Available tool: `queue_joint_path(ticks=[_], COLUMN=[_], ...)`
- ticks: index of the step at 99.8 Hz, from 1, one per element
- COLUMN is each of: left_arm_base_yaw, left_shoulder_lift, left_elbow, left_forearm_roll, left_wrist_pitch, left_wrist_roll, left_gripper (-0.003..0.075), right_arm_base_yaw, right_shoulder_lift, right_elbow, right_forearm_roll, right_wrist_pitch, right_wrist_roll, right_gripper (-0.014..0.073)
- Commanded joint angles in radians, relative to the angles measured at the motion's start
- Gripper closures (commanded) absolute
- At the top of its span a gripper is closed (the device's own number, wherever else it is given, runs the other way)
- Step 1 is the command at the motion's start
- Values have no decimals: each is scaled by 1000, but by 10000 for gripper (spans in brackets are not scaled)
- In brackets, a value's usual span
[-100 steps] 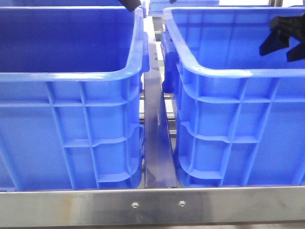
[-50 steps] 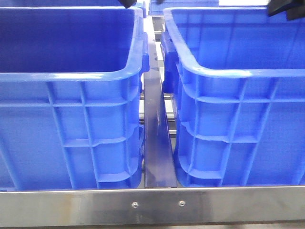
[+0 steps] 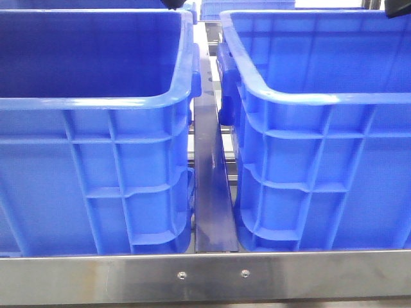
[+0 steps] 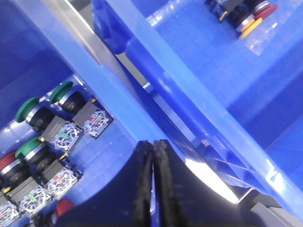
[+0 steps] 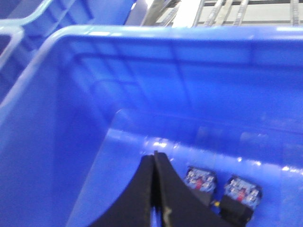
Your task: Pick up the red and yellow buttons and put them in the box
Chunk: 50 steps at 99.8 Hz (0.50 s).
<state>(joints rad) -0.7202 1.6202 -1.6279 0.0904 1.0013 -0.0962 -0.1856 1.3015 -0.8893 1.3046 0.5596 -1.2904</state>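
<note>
Two blue crates on a steel frame, red and yellow buttons lying sideways, both tools pressed together, empty.

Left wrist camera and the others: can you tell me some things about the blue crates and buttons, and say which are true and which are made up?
1. Both crates are blue. True: the left crate and the right crate are blue.
2. The left gripper is wide open. False: its fingers are pressed together.
3. Green buttons lie in the left crate. True.
4. The crates touch each other. False: a metal strip shows between them.
5. The right gripper holds a yellow button. False: it is shut with nothing between its fingers.
6. The right crate has buttons in it. True: red and yellow buttons lie there.
</note>
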Motion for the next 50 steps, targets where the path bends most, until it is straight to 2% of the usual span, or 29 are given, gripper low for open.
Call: queue_joint_path(ticks=[1, 13, 50], left_arm_base_yaw=[3, 43, 262], left_shoulder_lift=[-46, -46, -89], left_elbow=[-29, -29, -29], left_forearm_roll=[2, -6, -18], left_wrist_pitch=[-50, -42, -11], left_wrist_roll=[-14, -16, -16], left_gripper=[741, 741, 741], right_arm_base_yaw=[-5, -5, -5], right_shoulder_lift=[-59, -94, -173], right_elbow=[-1, 21, 56], right_forearm_roll=[32, 32, 17], right_wrist_pitch=[34, 60, 85], right_wrist_roll=[-4, -4, -4], right_gripper=[696, 696, 696])
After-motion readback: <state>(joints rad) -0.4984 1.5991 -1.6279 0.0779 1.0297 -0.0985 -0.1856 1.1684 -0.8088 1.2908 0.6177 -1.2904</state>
